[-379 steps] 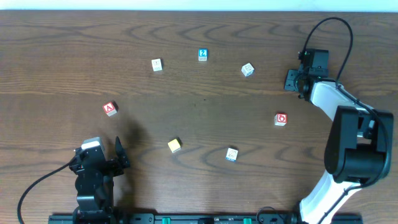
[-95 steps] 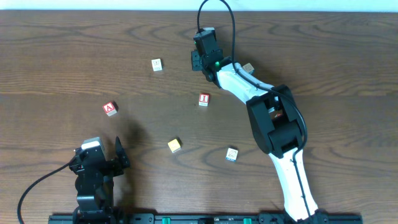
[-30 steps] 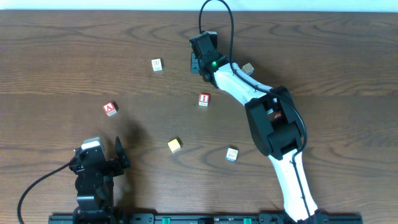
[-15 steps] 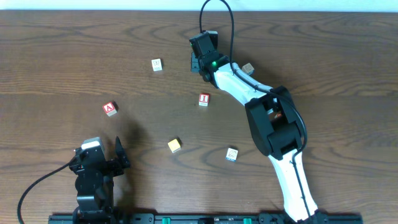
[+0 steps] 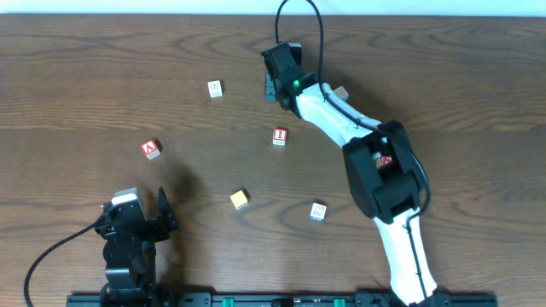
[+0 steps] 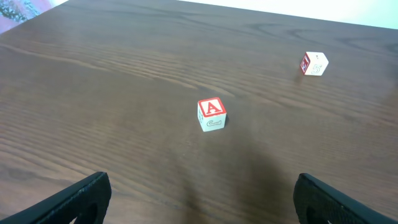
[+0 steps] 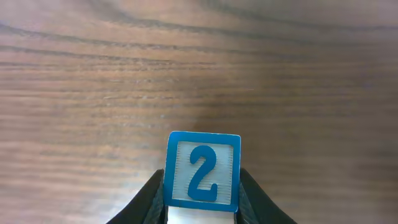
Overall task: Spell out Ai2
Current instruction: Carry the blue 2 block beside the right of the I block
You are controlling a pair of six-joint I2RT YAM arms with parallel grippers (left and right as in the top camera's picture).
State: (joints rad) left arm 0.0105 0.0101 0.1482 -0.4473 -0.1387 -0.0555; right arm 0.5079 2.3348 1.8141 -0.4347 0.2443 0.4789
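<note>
The red "A" cube (image 5: pixel 151 149) lies on the table at the left; it also shows in the left wrist view (image 6: pixel 212 114). The red "I" cube (image 5: pixel 279 136) lies near the middle. The blue "2" cube (image 7: pixel 203 172) sits between my right gripper's fingers (image 7: pixel 144 202), digit facing the camera. In the overhead view my right gripper (image 5: pixel 272 87) is at the far middle and hides that cube. My left gripper (image 5: pixel 162 213) is open and empty at the near left, well short of the "A" cube; its fingers (image 6: pixel 81 198) stand wide apart.
A pale cube (image 5: pixel 215 89) lies far left of my right gripper and shows in the left wrist view (image 6: pixel 313 63). A yellow cube (image 5: pixel 240 199) and a pale cube (image 5: pixel 317 211) lie near the front middle. Another pale cube (image 5: pixel 341 91) peeks out beside the right arm.
Since the oldest frame the right arm has crossed to the far middle, and a red "I" cube now lies mid-table. In the last second the right arm shifted slightly right. The left arm is still.
</note>
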